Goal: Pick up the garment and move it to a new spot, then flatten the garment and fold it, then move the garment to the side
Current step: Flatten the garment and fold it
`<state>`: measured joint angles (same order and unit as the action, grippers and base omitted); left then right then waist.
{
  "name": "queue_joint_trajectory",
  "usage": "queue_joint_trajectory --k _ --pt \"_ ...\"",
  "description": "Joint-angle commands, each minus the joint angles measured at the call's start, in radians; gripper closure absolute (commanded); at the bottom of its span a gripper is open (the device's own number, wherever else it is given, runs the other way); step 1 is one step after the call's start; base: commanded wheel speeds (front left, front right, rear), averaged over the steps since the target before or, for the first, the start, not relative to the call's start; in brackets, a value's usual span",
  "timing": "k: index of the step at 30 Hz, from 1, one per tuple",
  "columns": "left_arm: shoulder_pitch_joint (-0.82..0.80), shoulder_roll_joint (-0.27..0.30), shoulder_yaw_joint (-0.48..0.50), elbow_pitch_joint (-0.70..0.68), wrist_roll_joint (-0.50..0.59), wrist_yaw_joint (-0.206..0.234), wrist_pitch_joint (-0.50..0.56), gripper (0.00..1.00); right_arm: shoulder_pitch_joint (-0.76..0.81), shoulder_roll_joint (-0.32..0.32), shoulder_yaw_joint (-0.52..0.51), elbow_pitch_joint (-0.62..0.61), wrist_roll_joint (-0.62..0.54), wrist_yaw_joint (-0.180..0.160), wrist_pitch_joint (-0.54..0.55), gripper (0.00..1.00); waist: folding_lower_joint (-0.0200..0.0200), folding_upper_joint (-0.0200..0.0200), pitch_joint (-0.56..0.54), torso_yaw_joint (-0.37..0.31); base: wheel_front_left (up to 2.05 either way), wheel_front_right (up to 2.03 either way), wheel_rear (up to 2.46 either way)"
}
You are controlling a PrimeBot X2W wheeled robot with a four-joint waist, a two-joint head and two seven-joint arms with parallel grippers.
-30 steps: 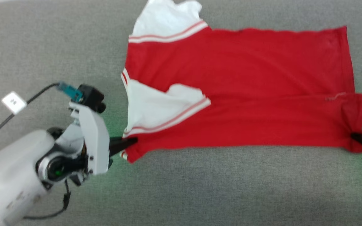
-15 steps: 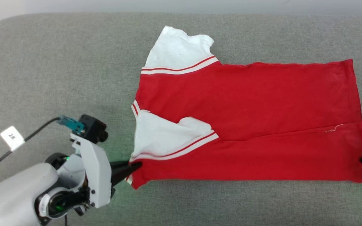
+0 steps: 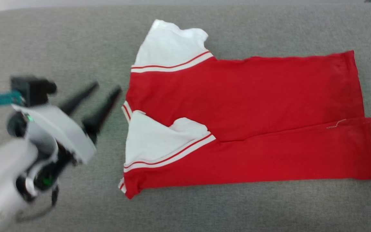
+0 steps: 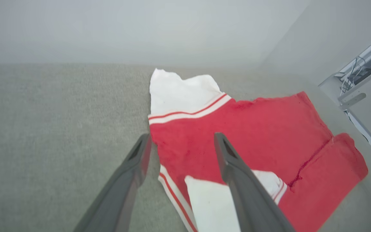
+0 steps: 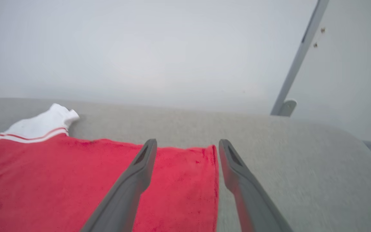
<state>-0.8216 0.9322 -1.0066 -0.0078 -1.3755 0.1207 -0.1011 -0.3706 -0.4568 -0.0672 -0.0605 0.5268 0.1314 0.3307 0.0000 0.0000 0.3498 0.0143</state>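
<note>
Lying: garment (image 3: 243, 106) flat on desk (image 3: 60, 38), near strip folded over.
L gripper (image 3: 107, 86): blurred, jaws apart, empty.
R gripper (image 5: 187, 141): jaws apart; cropped in head view.

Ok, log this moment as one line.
garment: near edge folded over, flat on grey surface | left pincer: open, empty, beside sleeve end | right pincer: open, empty, by hem

Left gripper (image 4: 183, 137), right gripper (image 5: 188, 141): spread, empty

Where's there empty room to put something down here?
The grey surface is bare along the near edge below the shirt, and at the far left beyond the left hand. It's crowded between that hand and the shirt.
</note>
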Motion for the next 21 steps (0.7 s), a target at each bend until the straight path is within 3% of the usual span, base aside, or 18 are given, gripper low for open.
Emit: queue_joint_trajectory --k 1,4,8,11,17,21 --pt "-0.037 -0.016 0.023 0.048 0.044 0.033 -0.047 0.00 -0.034 0.032 0.021 0.004 -0.015 -0.002 -0.069 0.00 0.0000 0.0000 0.031 -0.031 0.00 0.00 0.00" --pt "-0.114 -0.084 0.054 0.148 0.094 0.078 -0.101 0.00 -0.091 0.089 0.026 0.034 -0.042 -0.002 -0.195 0.00 0.0000 0.0000 0.060 -0.064 0.00 0.00 0.00" --pt "-0.251 -0.145 0.078 0.296 0.139 0.053 -0.104 0.00 -0.135 0.132 0.050 0.055 -0.079 -0.002 -0.303 0.00 0.0000 0.0000 0.103 -0.118 0.00 0.00 0.00" --pt "-0.354 -0.196 0.066 0.415 0.169 0.009 -0.060 0.00 -0.136 0.146 0.065 0.056 -0.091 -0.002 -0.348 0.00 0.0000 0.0000 0.131 -0.162 0.00 0.00 0.00" --pt "-0.526 -0.233 -0.017 0.648 0.190 -0.131 0.192 0.00 -0.116 0.164 0.084 0.040 -0.097 -0.002 -0.387 0.00 0.0000 0.0000 0.169 -0.247 0.00 0.00 0.00" --pt "-0.603 -0.249 -0.078 0.776 0.176 -0.182 0.441 0.00 -0.119 0.156 0.107 0.038 -0.087 -0.002 -0.391 0.00 0.0000 0.0000 0.185 -0.288 0.00 0.00 0.00"
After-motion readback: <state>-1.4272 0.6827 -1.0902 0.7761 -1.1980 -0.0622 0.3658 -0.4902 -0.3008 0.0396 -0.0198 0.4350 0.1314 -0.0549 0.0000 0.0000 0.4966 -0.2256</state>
